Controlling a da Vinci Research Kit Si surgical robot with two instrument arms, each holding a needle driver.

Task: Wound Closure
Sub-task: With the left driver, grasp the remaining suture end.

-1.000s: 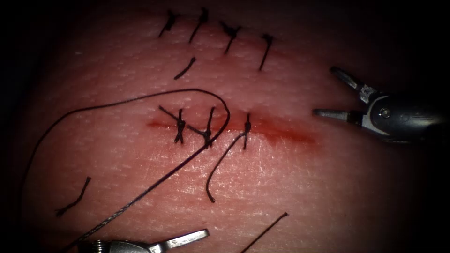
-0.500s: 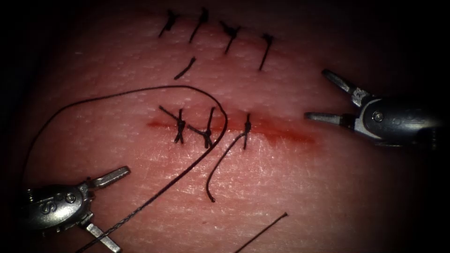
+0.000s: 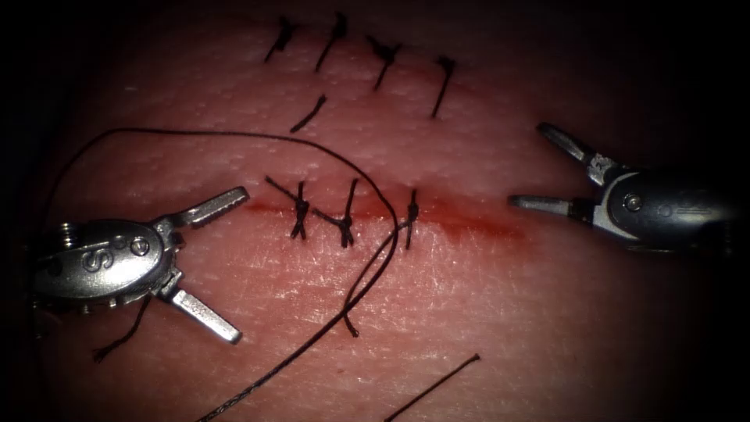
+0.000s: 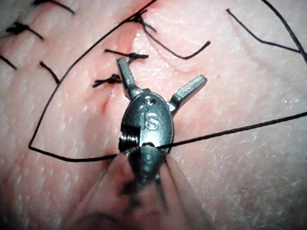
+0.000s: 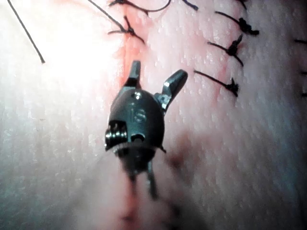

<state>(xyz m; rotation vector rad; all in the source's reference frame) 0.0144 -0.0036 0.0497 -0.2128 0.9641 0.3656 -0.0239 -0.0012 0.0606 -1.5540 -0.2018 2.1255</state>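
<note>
Pork tissue (image 3: 500, 328) is the whole backdrop, pale and pebbly, going dark at the far and side edges. Left tool (image 3: 215, 262) sits at the cut's left end with jaws spread wide, holding nothing; one jaw tip lies just beside the red line, the other points toward the near side. Right tool (image 3: 535, 168) hangs off the cut's right end, jaws also spread and empty. Between them the cut (image 3: 461, 223) carries three knotted stitches (image 3: 341, 223) and red fluid (image 3: 488, 227) on its unstitched right stretch. Loose thread (image 3: 312, 344) arcs from the far left, crosses the cut by the third stitch, then runs off the near edge. Can't spot the needle. Bare tissue lies near right, apart from a cut thread end (image 3: 433, 383).
</note>
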